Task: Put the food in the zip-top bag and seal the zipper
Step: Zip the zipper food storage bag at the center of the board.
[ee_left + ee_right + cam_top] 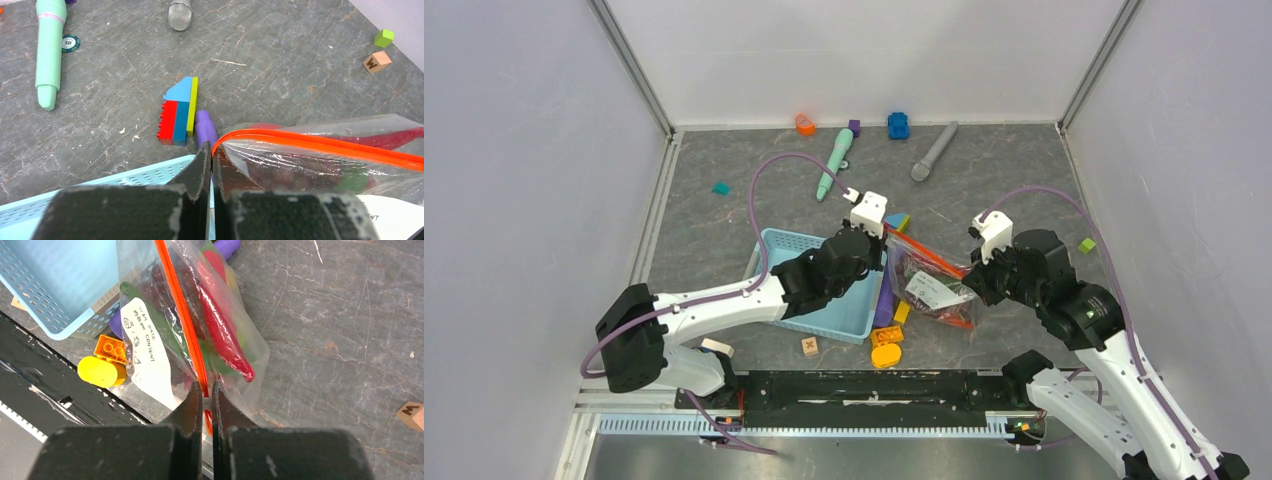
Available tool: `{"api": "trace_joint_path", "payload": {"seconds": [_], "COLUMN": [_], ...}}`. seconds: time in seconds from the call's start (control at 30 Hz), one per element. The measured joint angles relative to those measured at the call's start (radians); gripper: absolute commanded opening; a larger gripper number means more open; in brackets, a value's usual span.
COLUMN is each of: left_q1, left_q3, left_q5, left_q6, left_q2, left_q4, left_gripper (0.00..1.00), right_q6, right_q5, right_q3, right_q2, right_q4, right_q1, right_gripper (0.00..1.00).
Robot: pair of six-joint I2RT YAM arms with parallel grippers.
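**Grips.** The left gripper is found closed on the left end of the zipper, at the corner of the bag. The right gripper is found clamped on the opposite end of the same strip. The bag is held between the two arms, just right of the basket, with its lower part on the table.

**Step in hand (judged).** The seal is being made or checked. The strip is best held taut and straight between the two grips. One end should be anchored while the other pinch is run along the orange line – on the strip itself, not on the film below it. The bag should not be raised far, so that the contents do not press against the mouth. Over its visible length the strip reads as one unbroken line. Full closure cannot be confirmed, and no slider tab is made out.

**Containers.** No food is seen in the visible part of the basket. Inside the bag a red chilli, a green piece and dark red-purple shapes are seen behind the white label – no food is noted loose on the table.
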Motion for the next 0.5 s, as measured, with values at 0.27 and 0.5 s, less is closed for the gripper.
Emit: {"api": "trace_joint_path", "payload": {"seconds": [0.27, 0.5], "left_q1": [0.031, 0.064], "left_q3": [0.002, 0.002], "left_q5": [0.005, 0.004], "left_q6": [-0.031, -0.037], "left_q2": [0.011, 0.011], "left_q4": [-0.001, -0.009], "left_gripper": [0.02, 0.02], "right_q6": [0.048, 0.075], "right_q5": [0.103, 0.190], "right_q3": [0.016, 0.027], "right_q2": [0.000, 0.003], "right_q4": [-0.034, -0.086], "right_q1": [0.000, 0.001], "right_gripper": [0.00, 0.00]}}
